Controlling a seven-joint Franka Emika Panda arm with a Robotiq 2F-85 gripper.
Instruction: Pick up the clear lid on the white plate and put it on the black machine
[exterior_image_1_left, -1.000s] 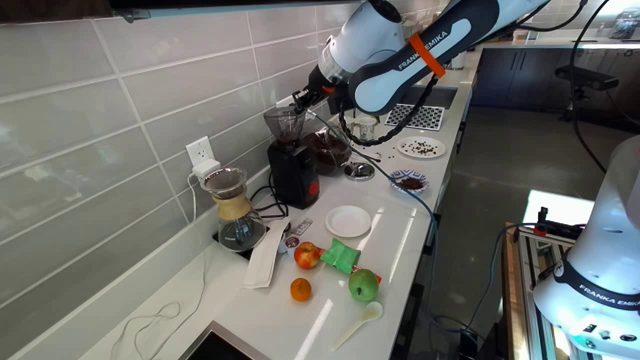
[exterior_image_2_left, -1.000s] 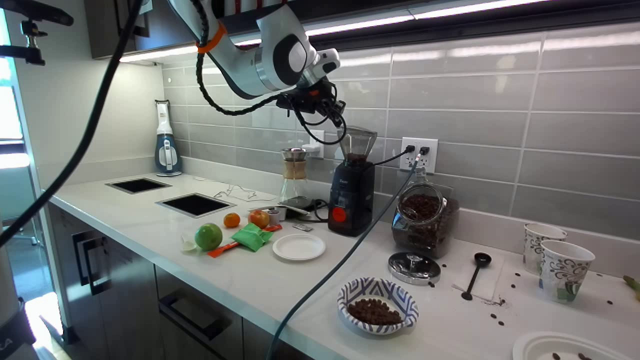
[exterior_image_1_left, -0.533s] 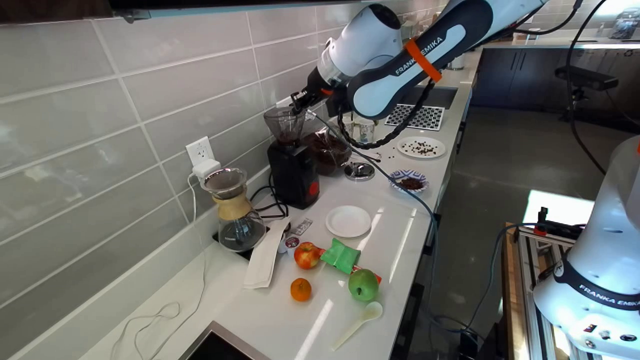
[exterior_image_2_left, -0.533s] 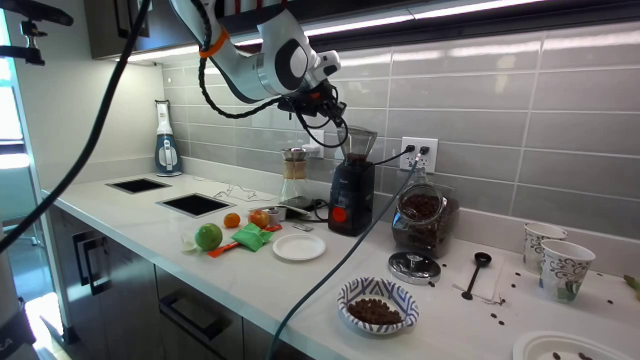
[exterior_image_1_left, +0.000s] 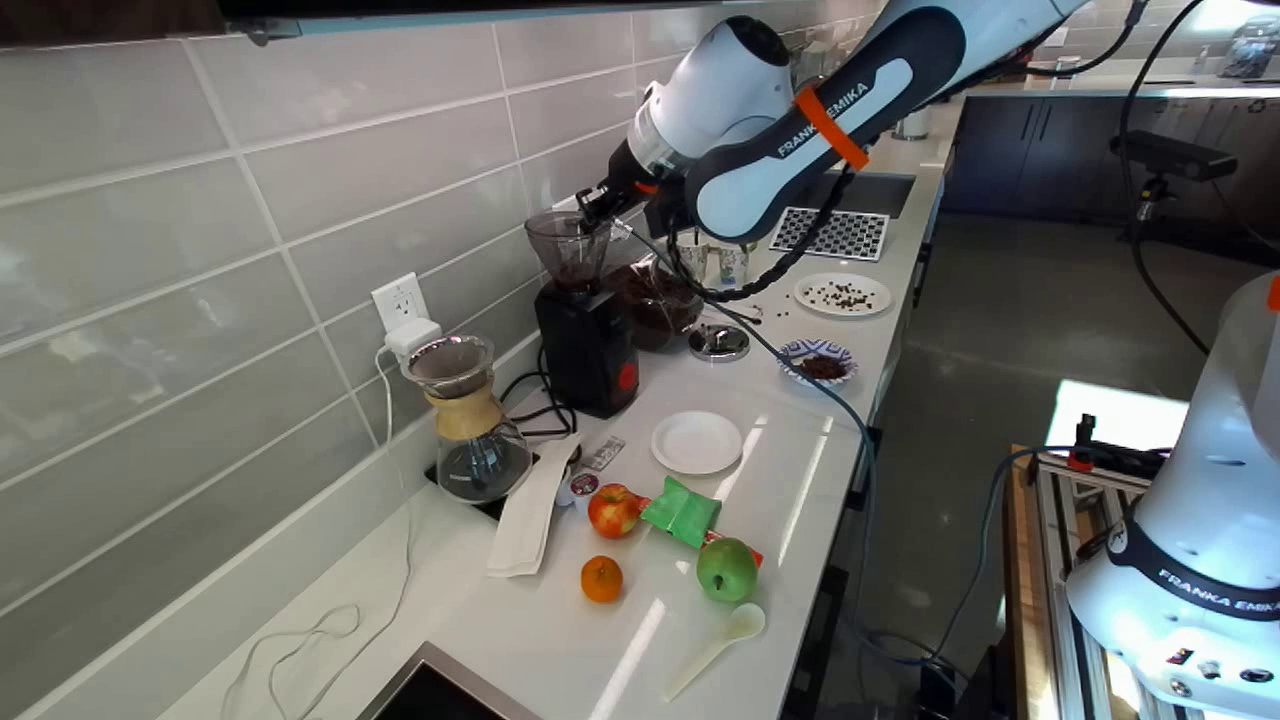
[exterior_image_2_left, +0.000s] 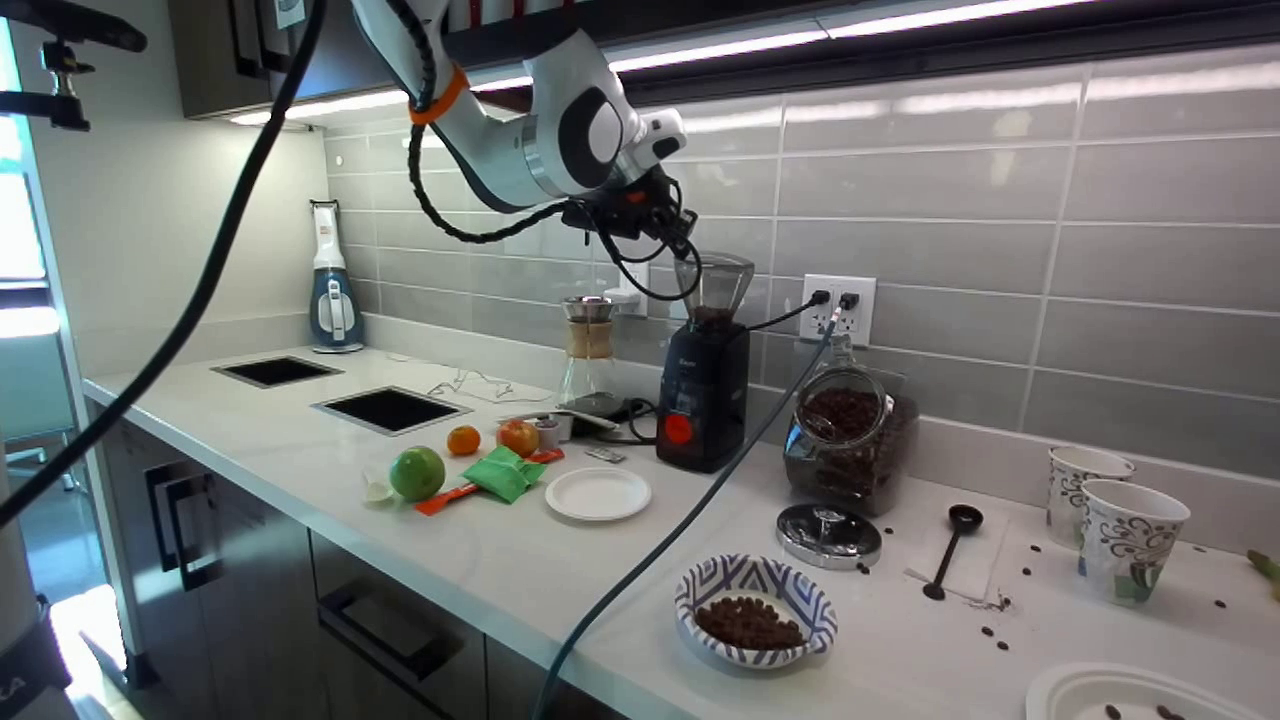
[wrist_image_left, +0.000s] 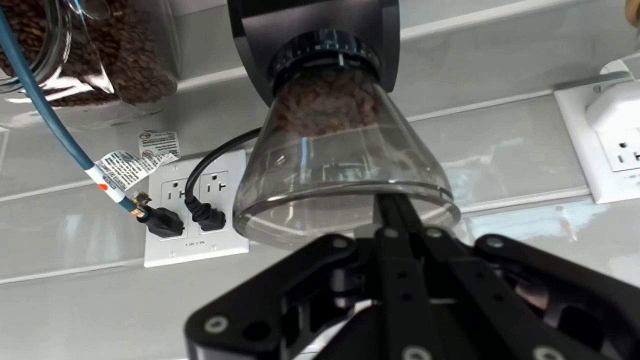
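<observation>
Placement looks nearly finished: the clear lid (wrist_image_left: 295, 216) seemingly caps the black machine (exterior_image_2_left: 704, 365), right at the tips of the pressed-together pincer (wrist_image_left: 395, 200), which next should back away gently.

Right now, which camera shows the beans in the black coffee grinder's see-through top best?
The wrist view. It sees the smoky hopper up close, so you can make out coffee beans through its wall. Both exterior views show them only as a small dark patch low inside.

Bright light strip (exterior_image_2_left: 725, 50), glare streaked across counter (exterior_image_1_left: 540, 620), gripper (wrist_image_left: 398, 200) blurred in wrist view
</observation>
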